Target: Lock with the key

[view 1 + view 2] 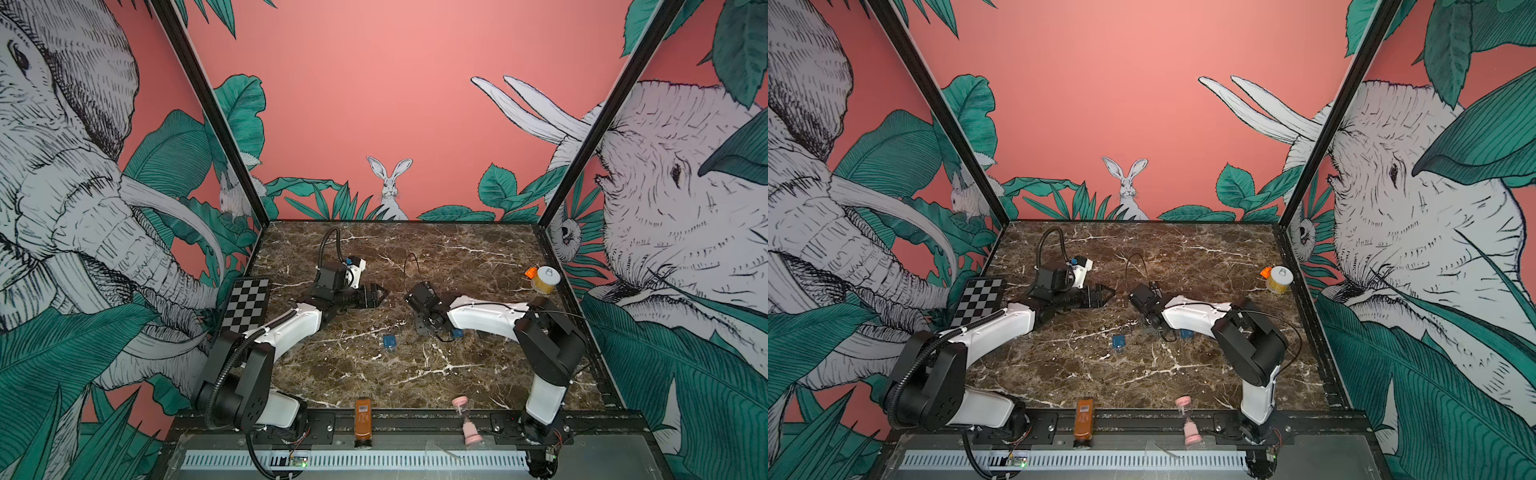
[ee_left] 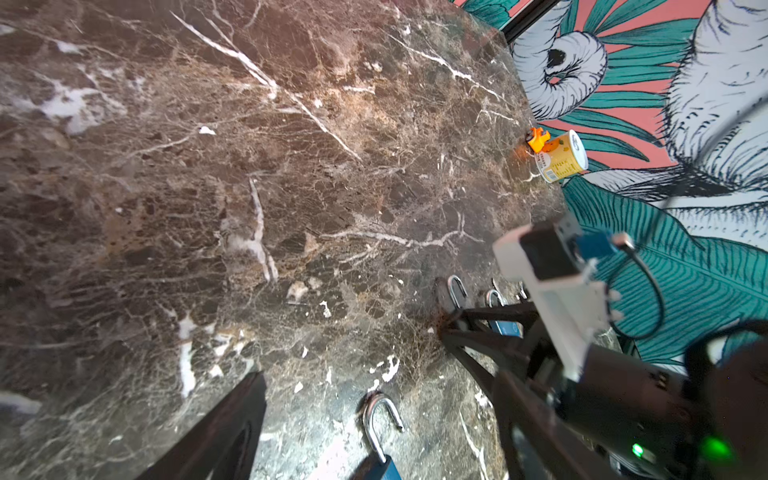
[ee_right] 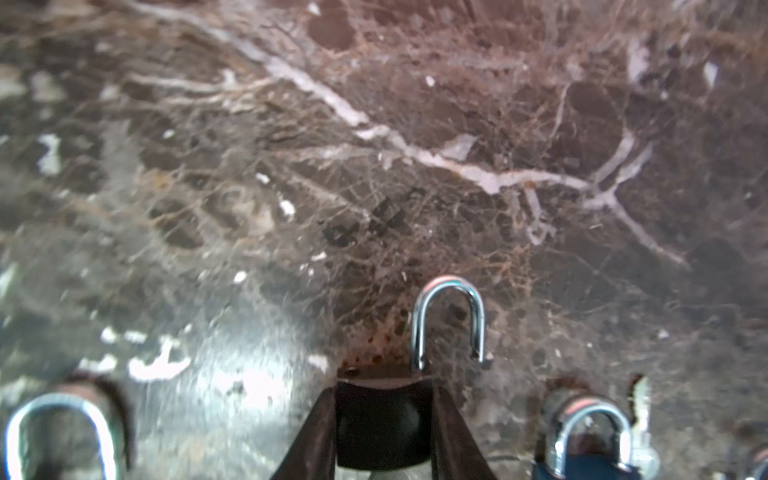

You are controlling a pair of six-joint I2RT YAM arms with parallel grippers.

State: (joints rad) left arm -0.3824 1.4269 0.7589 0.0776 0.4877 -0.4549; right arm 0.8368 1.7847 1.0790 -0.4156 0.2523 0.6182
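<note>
On the marble table (image 1: 478, 266), left claw (image 1: 379, 296) gapes, right claw (image 3: 383, 386) unclear; yellow can (image 1: 545, 282) label illegible.

Both my arms show glossy white link shells (image 1: 291, 328) between matte black joint housings (image 1: 548, 349). A ribbed black conduit (image 1: 217, 388) runs along my left arm, a thin black cable (image 1: 561, 312) along my right. My left gripper (image 1: 380, 294) is black and triangular.

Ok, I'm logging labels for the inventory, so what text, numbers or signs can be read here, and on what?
No text here is legible.
Orange bottle: barcode label, digits too small to read.
Yellow can: printed label, too blurred to read; the mark on its white lid is unreadable too.
Padlocks: no lettering shows.
Checkerboard: black and white squares only, no text.
</note>
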